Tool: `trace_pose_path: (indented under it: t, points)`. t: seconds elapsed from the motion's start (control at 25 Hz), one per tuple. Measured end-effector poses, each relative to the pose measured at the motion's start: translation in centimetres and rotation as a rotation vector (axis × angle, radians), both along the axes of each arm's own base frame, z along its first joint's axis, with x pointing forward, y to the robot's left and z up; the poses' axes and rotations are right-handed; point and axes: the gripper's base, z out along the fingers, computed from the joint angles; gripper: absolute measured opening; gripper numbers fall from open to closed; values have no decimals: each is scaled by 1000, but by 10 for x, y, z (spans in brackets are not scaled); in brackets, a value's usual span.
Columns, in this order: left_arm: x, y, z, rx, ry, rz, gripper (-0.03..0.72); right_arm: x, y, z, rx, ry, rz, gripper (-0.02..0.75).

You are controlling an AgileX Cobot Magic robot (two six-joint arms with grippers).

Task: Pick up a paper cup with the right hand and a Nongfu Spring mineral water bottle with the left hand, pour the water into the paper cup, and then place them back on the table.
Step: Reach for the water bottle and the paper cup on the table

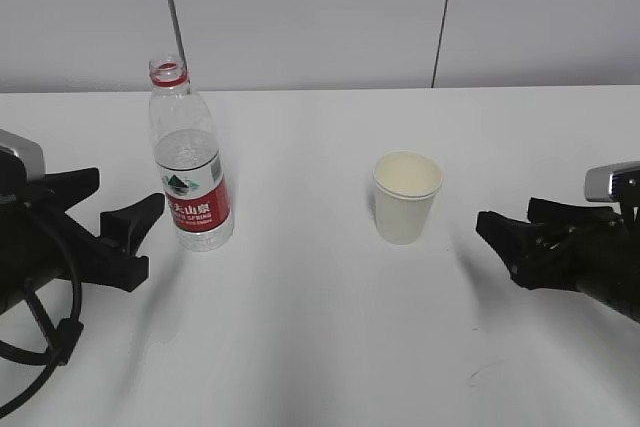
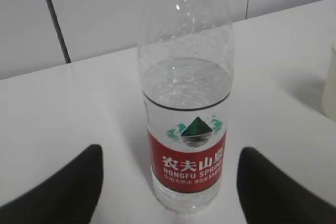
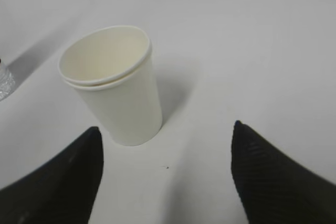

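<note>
The Nongfu Spring bottle (image 1: 190, 162) stands upright on the white table (image 1: 320, 347) at the left, uncapped, with a red neck ring and water up to just above the label. My left gripper (image 1: 150, 237) is open just left of it. In the left wrist view the bottle (image 2: 186, 129) stands just ahead of the open gripper (image 2: 170, 150), centred on its gap and untouched. The paper cup (image 1: 407, 197) stands upright at centre-right and looks empty. My right gripper (image 1: 497, 247) is open to its right. In the right wrist view the cup (image 3: 121, 93) shows a double rim, ahead and left of the gripper (image 3: 165, 127).
A grey panelled wall (image 1: 320, 7) runs behind the table's back edge. A small dark scuff mark (image 1: 485, 372) lies on the table in front of the right gripper. The cup's edge shows at the right of the left wrist view (image 2: 331, 82).
</note>
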Motion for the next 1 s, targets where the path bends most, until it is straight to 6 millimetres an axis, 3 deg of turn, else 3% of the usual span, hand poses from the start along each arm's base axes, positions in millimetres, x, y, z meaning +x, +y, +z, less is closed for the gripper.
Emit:
trace_pose_path:
  t: [0.24, 0.52, 1.0]
  points:
    - [0, 0, 0, 0, 1, 0, 491, 5, 0, -6, 0, 12, -1, 563]
    - [0, 0, 0, 0, 0, 0, 491, 21, 1, -21, -11, 28, 16, 655]
    - [0, 0, 0, 0, 0, 0, 491, 45, 14, -31, -39, -9, 142, 665]
